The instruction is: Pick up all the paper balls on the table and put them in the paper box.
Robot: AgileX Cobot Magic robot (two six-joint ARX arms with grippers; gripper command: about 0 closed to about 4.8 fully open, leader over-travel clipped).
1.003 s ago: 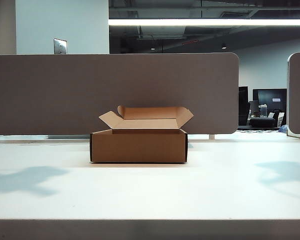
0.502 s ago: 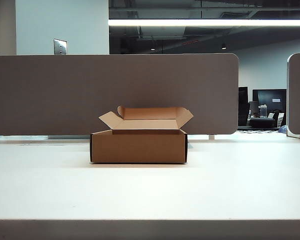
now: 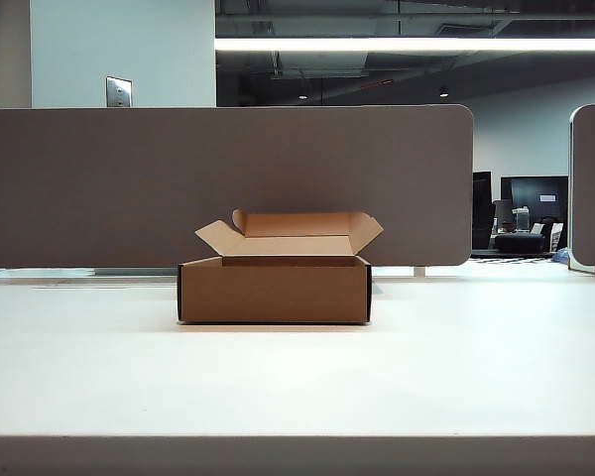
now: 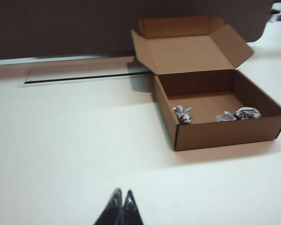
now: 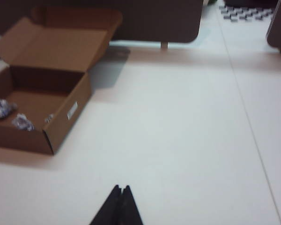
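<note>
The brown paper box (image 3: 274, 289) stands open in the middle of the white table (image 3: 297, 377), flaps up. In the left wrist view the box (image 4: 225, 133) holds three paper balls: one (image 4: 182, 114) by a side wall and two (image 4: 226, 116) (image 4: 247, 112) close together. The right wrist view shows the box (image 5: 61, 124) with paper balls (image 5: 2, 107) (image 5: 22, 122) inside. My left gripper (image 4: 122, 192) is shut and empty, well back from the box over bare table. My right gripper (image 5: 121, 188) is also shut and empty, far from the box. Neither arm shows in the exterior view.
A grey-brown partition panel (image 3: 228, 183) runs behind the box, with a second panel (image 3: 593, 183) at the far right. A cable slot (image 4: 84, 75) lies in the table by the partition. The table's front edge (image 3: 297, 451) is near the camera.
The arm shadows that lay on the table at left and right one second ago are gone. The box has not moved.
</note>
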